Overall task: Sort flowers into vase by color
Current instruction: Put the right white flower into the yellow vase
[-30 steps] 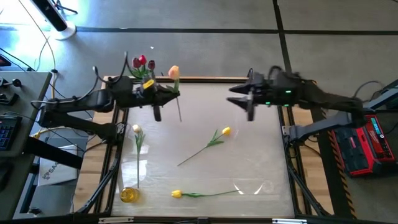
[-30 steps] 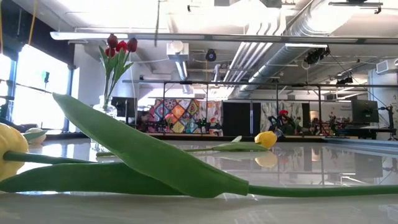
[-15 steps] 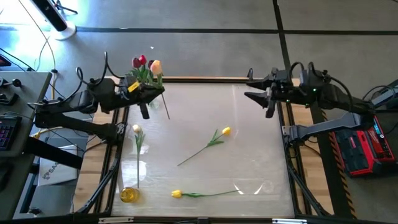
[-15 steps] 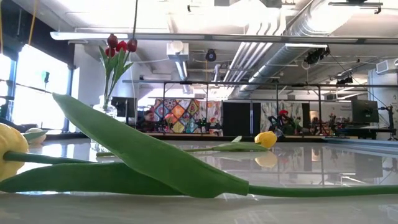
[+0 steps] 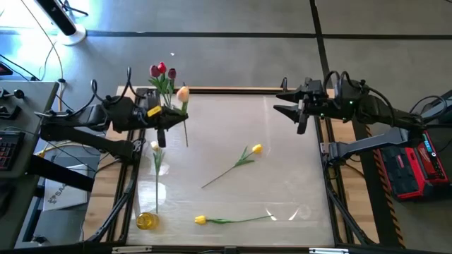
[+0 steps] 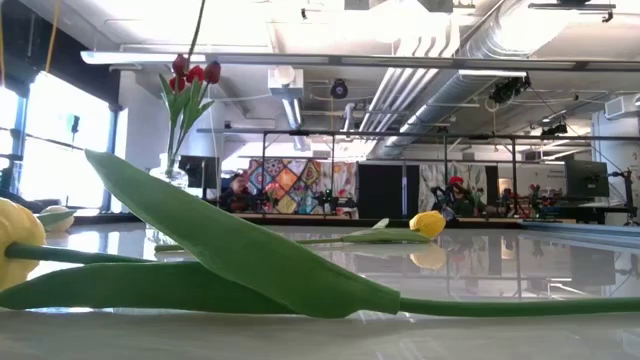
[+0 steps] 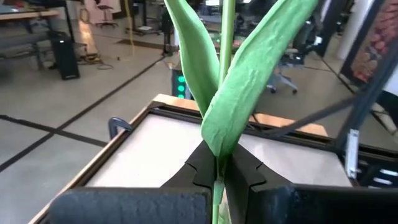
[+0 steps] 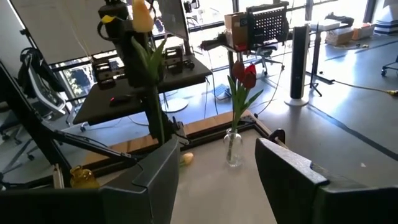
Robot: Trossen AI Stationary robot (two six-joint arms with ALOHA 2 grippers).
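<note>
Glossy table [image 5: 282, 176], cream tulip [image 5: 183, 93] upright

No text, label, brand or number is readable in any of the views. In the high view, a white box [image 5: 62, 193] under the left arm carries some dark letters, but they are too small and partly hidden to read. A red device [image 5: 418, 164] at the right side of the table has small light markings, and these also cannot be read. In the low view, the colourful patterned panels [image 6: 290, 186] in the room behind show only shapes, no words.
</note>
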